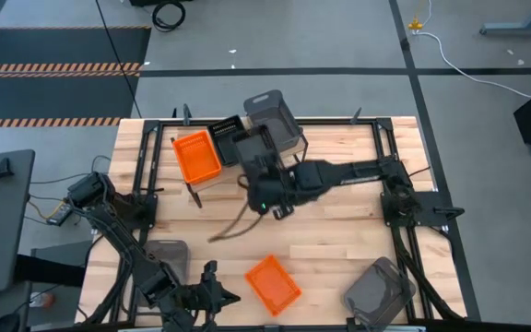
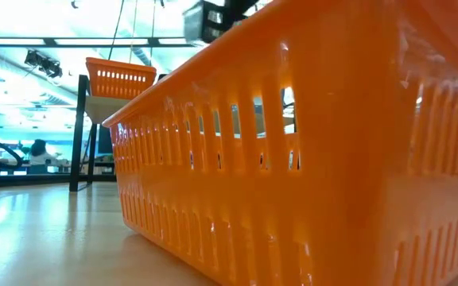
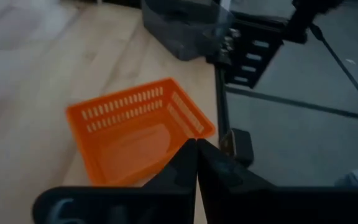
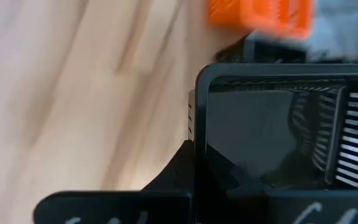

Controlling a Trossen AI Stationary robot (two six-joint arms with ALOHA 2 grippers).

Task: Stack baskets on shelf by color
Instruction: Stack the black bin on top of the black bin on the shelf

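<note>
On the shelf at the table's far left stand an orange basket, a black mesh basket and a grey basket. My right gripper reaches in from the right and is shut on a second black basket over the shelf. My left gripper is shut and touches nothing; it waits at the near edge, beside a loose orange basket that sits on its bottom on the table. This orange basket fills the low view. My right gripper holds the second black basket by its near wall, just below the rim. The wall runs down between the two fingers, one inside the basket and one outside. The fingers come down at a slant from the table's right. Whether the basket rests on the shelf cannot be told.
Two grey baskets stand on the table, one near the left arm and one at the near right corner. The shelf's thin black legs stand on the table's far left. Bare wood lies between the shelf and the loose orange basket.
</note>
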